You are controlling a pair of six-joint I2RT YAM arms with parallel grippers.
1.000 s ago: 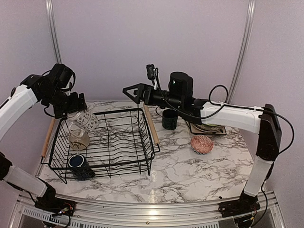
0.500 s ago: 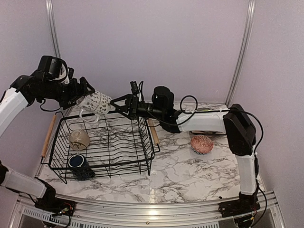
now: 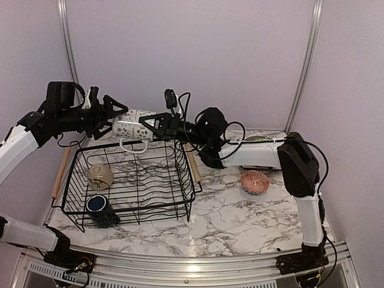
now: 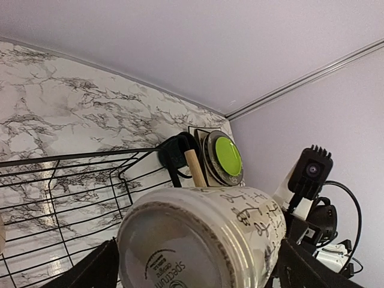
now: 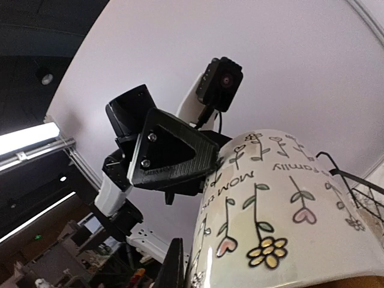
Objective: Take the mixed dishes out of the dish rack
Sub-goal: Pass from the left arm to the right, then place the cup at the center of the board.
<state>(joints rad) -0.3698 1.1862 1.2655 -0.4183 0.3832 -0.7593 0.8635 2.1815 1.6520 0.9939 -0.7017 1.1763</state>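
**Entry 1, right end effector** [image 3: 147, 126]: closed on the mouth end of the patterned mug [image 3: 133, 122]. You cannot see how much rim it has. It is probably a thin bite on one wall.

**Entry 2, left end effector** [image 3: 118, 119]: fingers set wide on either side of the mug's base, clasping it.

**Entry 3, patterned mug:** on its side in mid-air between both arms, above the far edge of the dish rack [image 3: 153, 180], with its handle hanging down.

**Hazards, for your attention:**
- If you release the left before the right bite is sure, the glazed mug may pivot or slip. It would drop onto the wires, or onto the tan mug [image 3: 99, 176] nearly beneath. The dark-blue mug [image 3: 98, 205] in the near corner is less exposed.
- If you move either arm while both hold, the twist could pry the mug loose.
- If you carry it low to the right, the hanging handle may snag the rack's rim.
- On the set-down side, the bowl [image 3: 255, 182], the stacked plates [image 4: 228, 157] and a dark mug [image 4: 173, 153] crowd the worktop [image 3: 240, 216]. A swinging mug could strike them.
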